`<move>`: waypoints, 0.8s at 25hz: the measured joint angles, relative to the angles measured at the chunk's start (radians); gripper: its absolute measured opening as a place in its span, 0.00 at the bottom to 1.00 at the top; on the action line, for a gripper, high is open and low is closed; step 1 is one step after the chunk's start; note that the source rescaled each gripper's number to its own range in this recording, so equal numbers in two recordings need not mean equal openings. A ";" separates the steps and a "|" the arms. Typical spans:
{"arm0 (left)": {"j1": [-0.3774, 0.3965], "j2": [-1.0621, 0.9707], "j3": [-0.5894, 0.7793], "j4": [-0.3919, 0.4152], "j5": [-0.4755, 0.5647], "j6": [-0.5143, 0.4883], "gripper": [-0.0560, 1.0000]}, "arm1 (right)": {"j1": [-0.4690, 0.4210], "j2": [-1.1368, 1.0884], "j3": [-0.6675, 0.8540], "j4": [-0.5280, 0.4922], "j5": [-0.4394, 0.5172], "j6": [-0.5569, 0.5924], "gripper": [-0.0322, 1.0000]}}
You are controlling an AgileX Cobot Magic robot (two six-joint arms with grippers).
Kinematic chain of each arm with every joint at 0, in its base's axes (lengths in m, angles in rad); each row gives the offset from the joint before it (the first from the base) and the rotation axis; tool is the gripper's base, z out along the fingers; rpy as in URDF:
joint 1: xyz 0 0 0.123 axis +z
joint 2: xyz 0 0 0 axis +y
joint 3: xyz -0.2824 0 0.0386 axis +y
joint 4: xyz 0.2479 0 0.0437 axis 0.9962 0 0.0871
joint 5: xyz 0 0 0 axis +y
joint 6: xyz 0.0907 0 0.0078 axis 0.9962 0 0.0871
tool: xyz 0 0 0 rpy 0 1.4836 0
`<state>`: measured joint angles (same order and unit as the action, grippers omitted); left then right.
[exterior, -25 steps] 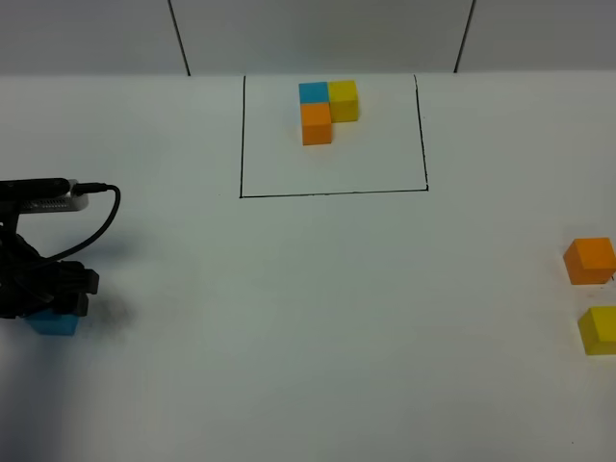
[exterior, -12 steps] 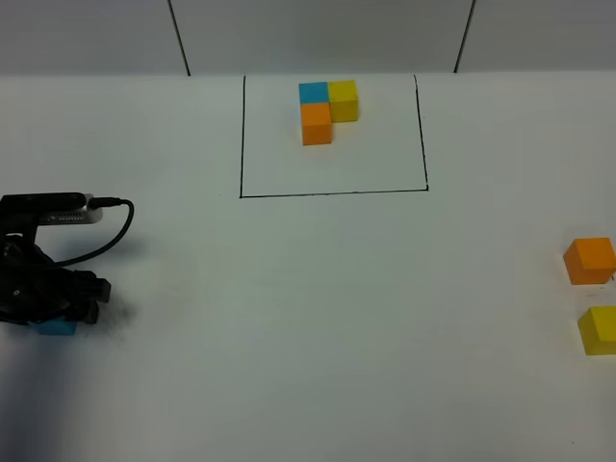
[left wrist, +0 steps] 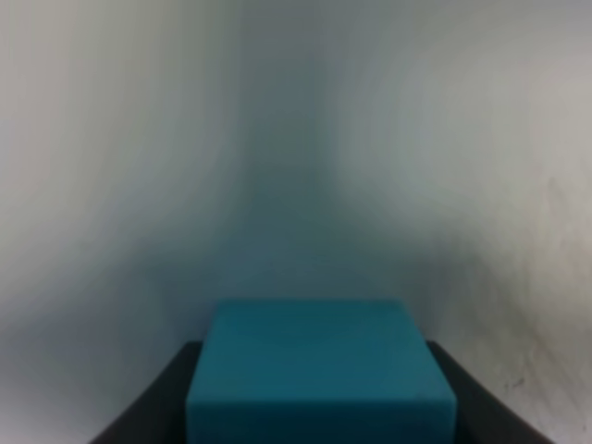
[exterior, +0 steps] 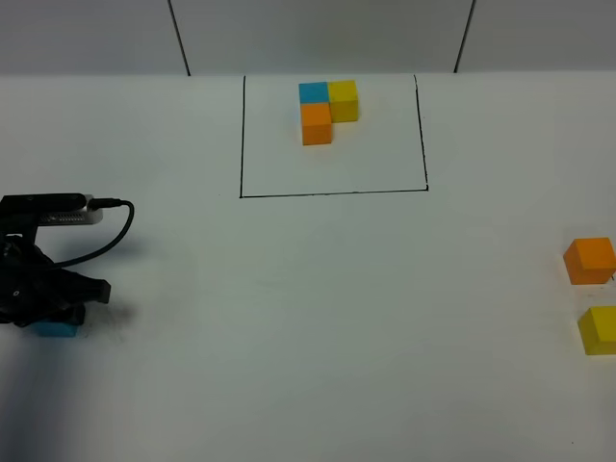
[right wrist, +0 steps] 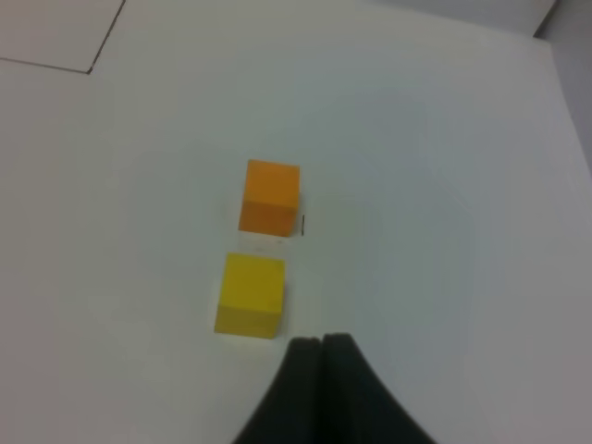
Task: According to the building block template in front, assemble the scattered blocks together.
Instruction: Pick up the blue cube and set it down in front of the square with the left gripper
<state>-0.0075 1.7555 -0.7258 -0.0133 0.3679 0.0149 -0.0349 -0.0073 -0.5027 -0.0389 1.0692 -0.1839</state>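
The template sits inside a black outlined rectangle (exterior: 241, 135) at the back: a blue block (exterior: 312, 92), a yellow block (exterior: 344, 99) and an orange block (exterior: 317, 124) joined together. My left gripper (exterior: 60, 313) is low at the table's left edge, shut on a loose blue block (exterior: 53, 328). The blue block (left wrist: 319, 370) fills the space between the dark fingers (left wrist: 162, 398) in the left wrist view. A loose orange block (exterior: 589, 260) and a loose yellow block (exterior: 598, 329) lie at the far right. My right gripper (right wrist: 321, 344) is shut and empty, high above the table, short of the yellow block (right wrist: 250, 294), with the orange block (right wrist: 270, 197) beyond it.
The white table (exterior: 327, 308) stretches between the left arm and the two blocks on the right. A black cable (exterior: 108, 231) loops from the left arm's camera mount.
The left arm shifted a little to the right and settled lower over the blue block. The blocks on the right and the template have not moved.
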 joint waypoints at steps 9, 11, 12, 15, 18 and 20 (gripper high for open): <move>-0.060 -0.135 0.000 -0.001 0.026 0.134 0.63 | 0.000 0.000 0.000 0.000 0.000 0.000 0.03; -0.071 -0.165 0.000 -0.002 0.026 0.205 0.63 | 0.000 0.000 0.000 0.000 0.000 0.000 0.03; -0.078 -0.177 0.000 -0.003 0.026 0.249 0.63 | 0.000 0.000 0.000 0.000 0.000 0.000 0.03; -0.084 -0.193 0.000 -0.007 0.026 0.380 0.63 | 0.000 0.000 0.000 0.000 0.000 0.000 0.03; -0.084 -0.194 0.000 -0.008 0.026 0.514 0.63 | 0.000 0.000 0.000 0.000 0.000 0.000 0.03; -0.084 -0.194 0.000 -0.009 0.026 0.608 0.63 | 0.000 0.000 0.000 0.000 0.000 0.000 0.03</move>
<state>-0.0911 1.5617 -0.7258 -0.0226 0.3936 0.6225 -0.0349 -0.0073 -0.5027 -0.0389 1.0692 -0.1839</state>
